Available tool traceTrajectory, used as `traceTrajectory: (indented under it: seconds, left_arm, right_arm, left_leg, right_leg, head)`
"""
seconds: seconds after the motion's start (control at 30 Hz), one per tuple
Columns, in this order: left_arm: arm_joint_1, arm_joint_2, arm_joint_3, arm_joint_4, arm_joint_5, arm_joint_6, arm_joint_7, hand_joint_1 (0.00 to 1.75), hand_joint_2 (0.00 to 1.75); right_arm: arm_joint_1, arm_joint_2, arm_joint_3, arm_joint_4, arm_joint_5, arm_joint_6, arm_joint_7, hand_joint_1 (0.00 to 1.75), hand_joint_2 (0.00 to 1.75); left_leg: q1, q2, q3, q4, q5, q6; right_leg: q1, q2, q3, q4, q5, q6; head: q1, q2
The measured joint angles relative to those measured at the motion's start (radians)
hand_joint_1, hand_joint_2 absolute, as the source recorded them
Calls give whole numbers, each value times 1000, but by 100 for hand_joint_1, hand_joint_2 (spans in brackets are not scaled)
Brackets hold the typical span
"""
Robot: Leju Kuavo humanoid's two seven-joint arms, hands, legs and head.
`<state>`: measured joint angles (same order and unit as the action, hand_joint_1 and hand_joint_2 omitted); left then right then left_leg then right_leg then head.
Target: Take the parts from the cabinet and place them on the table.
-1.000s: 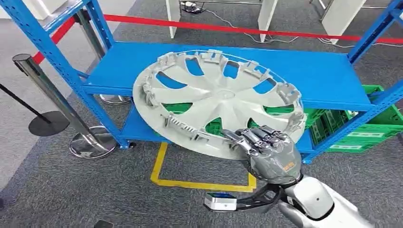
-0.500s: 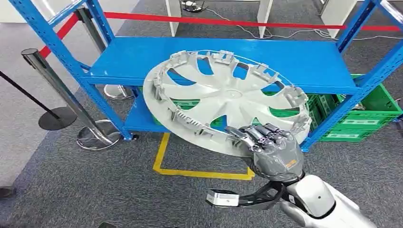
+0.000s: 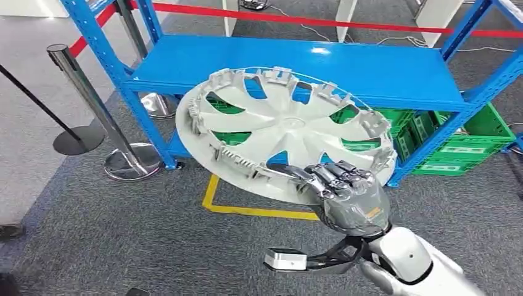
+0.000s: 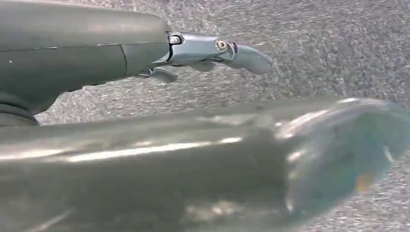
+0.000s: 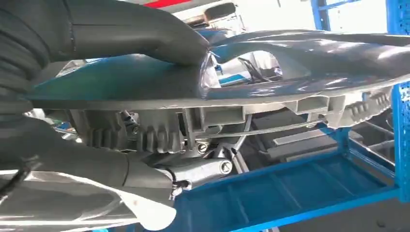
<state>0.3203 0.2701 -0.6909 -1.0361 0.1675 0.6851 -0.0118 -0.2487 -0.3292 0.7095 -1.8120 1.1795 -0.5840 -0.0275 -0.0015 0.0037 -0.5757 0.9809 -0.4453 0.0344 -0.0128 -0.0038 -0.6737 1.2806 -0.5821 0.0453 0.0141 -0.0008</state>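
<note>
One silver wheel cover [image 3: 287, 132], inner side up, tilted, held in the air in front of the blue shelving rack [image 3: 296, 68]. Right hand [image 3: 348, 197] grasps its near rim, thumb on one face, fingers [image 5: 193, 169] on the other. Left hand [image 4: 212, 50] over grey carpet [image 3: 123, 240]; its grasp cannot be told. Green crates [image 3: 456, 142] sit on the rack's lower level.
</note>
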Motion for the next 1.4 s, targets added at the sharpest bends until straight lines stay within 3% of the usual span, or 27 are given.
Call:
traceTrajectory:
  seconds: [0.03, 0.07, 0.13, 0.2, 0.27, 0.33, 0.4, 0.43, 0.47, 0.5, 0.57, 0.6, 0.63, 0.67, 0.77, 0.8, 0.83, 0.9, 0.93, 0.97, 1.03, 1.1, 1.17, 1.2, 1.3, 1.33, 1.4]
  left_arm:
    - [0, 0, 0, 0, 0, 0, 0, 0, 0]
    - [0, 0, 0, 0, 0, 0, 0, 0, 0]
    - [0, 0, 0, 0, 0, 0, 0, 0, 0]
    - [0, 1, 0, 0, 0, 1, 0, 0, 0]
    - [1, 2, -2, 0, 3, 1, 0, 0, 0]
    - [2, 2, -5, 0, 9, 3, 0, 0, 0]
    - [0, 4, -5, 0, 11, 3, 0, 0, 0]
    - [-1, 4, -6, 0, 11, 3, 0, 0, 0]
    - [-1, 4, -6, 0, 11, 3, 0, 0, 0]
    - [-1, 4, -6, 0, 13, 3, 0, 0, 0]
    - [-1, 5, -6, 0, 14, 3, 0, 0, 0]
    - [-3, 5, -6, 0, 14, 3, 0, 0, 0]
    - [-6, 8, -7, 0, 14, 3, 0, 0, 0]
    - [-7, 8, -7, 0, 15, 3, -1, 0, 0]
    - [-5, 11, -7, 0, 23, 3, -2, 0, 0]
    - [-5, 11, -7, 0, 23, 3, -2, 0, 0]
    - [-7, 11, -7, 0, 25, 3, -3, 0, 0]
    - [-7, 11, -7, 0, 31, 3, -3, 0, 0]
    - [-7, 11, -7, 0, 32, 3, -4, 0, 0]
    - [-7, 11, -7, 0, 32, 3, -5, 0, 0]
    - [-7, 11, -7, 0, 35, 3, -6, 0, 0]
    - [-7, 11, -7, 0, 37, 3, -6, 0, 0]
    - [-6, 11, -7, 0, 40, 3, -7, 0, 0]
    - [-5, 11, -6, 0, 40, 3, -8, 0, 0]
    - [-3, 15, -6, 0, 42, 2, -9, 0, 0]
    - [0, 16, -8, 0, 43, 2, -10, 0, 0]
    - [2, 19, -8, 0, 50, 0, -13, 0, 0]
  right_arm:
    - [0, 0, 0, 0, 0, 0, 0, 175, 175]
    - [-2, 0, 0, 0, 0, 0, 0, 175, 175]
    - [-7, 1, 0, 0, 0, 0, 0, 175, 175]
    - [-8, 1, 0, 0, -1, 1, 0, 175, 175]
    - [-9, 3, 2, 0, -1, 4, 1, 175, 175]
    - [-14, 5, 2, 1, -4, 8, 3, 175, 175]
    - [-15, 6, 4, 1, -3, 10, 2, 175, 175]
    - [-15, 6, 6, 1, -3, 10, 2, 175, 175]
    - [-15, 7, 7, 1, -3, 11, 2, 175, 175]
    - [-15, 7, 8, 1, -3, 12, 2, 175, 175]
    - [-16, 7, 11, 1, -4, 13, 2, 175, 175]
    - [-17, 7, 12, 1, -4, 13, 2, 175, 175]
    - [-19, 9, 13, 1, -4, 13, 2, 175, 175]
    - [-22, 9, 13, 1, -5, 15, 2, 175, 175]
    - [-27, 11, 14, 1, -6, 18, 1, 175, 175]
    - [-28, 11, 14, 1, -6, 19, 1, 175, 175]
    - [-28, 12, 14, 1, -7, 21, 1, 175, 175]
    - [-29, 12, 15, 2, -8, 26, 2, 175, 175]
    - [-29, 14, 17, 3, -10, 28, 1, 175, 175]
    - [-29, 15, 18, 5, -10, 30, 2, 175, 175]
    - [-30, 17, 21, 9, -12, 34, 2, 175, 175]
    - [-31, 20, 21, 9, -13, 37, 2, 175, 175]
    - [-40, 26, 21, 9, -13, 38, 2, 175, 175]
    - [-47, 28, 21, 9, -15, 39, 3, 175, 175]
    - [-56, 33, 25, 14, -14, 40, 3, 175, 175]
    - [-61, 35, 26, 16, -13, 41, 3, 175, 175]
    - [-61, 42, 29, 18, -14, 41, 5, 175, 175]
  left_leg:
    - [0, 0, -9, 4, 4, -1]
    - [0, -2, -23, 11, 10, -5]
    - [-5, -3, -42, 22, 19, -16]
    - [-2, -2, -51, 21, 42, -26]
    - [-5, -3, -63, 19, 59, -39]
    - [-1, -3, -81, 75, -29, -53]
    - [3, -3, -120, 231, -136, -62]
    - [4, -3, -134, 306, -169, -64]
    - [5, -3, -130, 343, -170, -66]
    - [6, -3, -110, 337, -147, -65]
    - [5, -3, -12, 213, -73, -58]
    - [5, -5, 50, 125, -63, -51]
    - [1, -7, 105, 37, -91, -44]
    - [-1, -7, 126, -11, -103, -37]
    - [-8, -7, 103, -7, -73, -20]
    - [-1, -3, 95, -13, -58, -11]
    - [-1, 0, 82, -13, -48, -6]
    - [-2, 0, 50, -11, -22, 3]
    - [-3, 0, 30, -10, -7, 4]
    - [-5, 0, 10, -9, 7, 4]
    - [-5, 0, -27, -4, 33, 2]
    - [-6, -1, -59, 5, 53, -3]
    - [-11, -3, -79, 18, 69, -14]
    - [-11, 0, -82, 18, 80, -19]
    - [-7, -3, -92, 9, 110, -36]
    - [-3, -4, -103, 27, 62, -43]
    - [1, -4, -123, 141, -73, -54]
  right_leg:
    - [0, 0, 37, -48, 27, -2]
    - [0, 0, 111, -155, 61, -6]
    - [5, 0, 207, -295, 35, -11]
    - [8, 3, 197, -305, 38, -13]
    - [4, 1, 182, -307, 60, -30]
    - [0, -5, 161, -307, 77, -53]
    - [2, -8, 136, -301, 92, -58]
    - [3, -10, 120, -297, 101, -58]
    - [3, -11, 105, -292, 110, -58]
    - [3, -11, 90, -287, 118, -57]
    - [4, -10, 58, -278, 135, -53]
    - [4, -8, 49, -275, 143, -49]
    - [8, -8, 41, -272, 150, -43]
    - [8, -9, 37, -272, 161, -37]
    - [3, -10, 33, -290, 198, -22]
    - [3, -9, 24, -290, 188, -17]
    - [1, -4, 11, -267, 141, -15]
    - [1, -1, -35, -122, 5, -10]
    - [1, 0, -53, -30, -39, -7]
    - [1, 0, -58, 31, -46, -6]
    - [1, 0, -10, 27, 23, -8]
    - [2, 0, 106, -108, 80, -15]
    - [6, 0, 251, -305, 20, -19]
    - [6, 2, 262, -334, 4, -22]
    - [5, 0, 221, -326, 32, -40]
    - [4, -4, 208, -324, 46, -54]
    - [4, -5, 186, -323, 70, -60]
  head:
    - [0, 0]
    - [0, 0]
    - [0, 0]
    - [-2, 0]
    - [-1, 0]
    - [-7, 0]
    - [-7, 0]
    - [-8, 0]
    - [-7, 0]
    - [-8, 0]
    - [-8, 0]
    - [-8, 0]
    - [-8, 0]
    - [-5, 0]
    - [-6, 0]
    - [-6, 0]
    - [-5, 0]
    - [-3, 0]
    - [-3, 0]
    - [-3, 0]
    - [-3, 0]
    - [-3, 0]
    - [-2, 0]
    - [-5, 0]
    - [-2, 0]
    - [-3, 0]
    - [-9, 0]
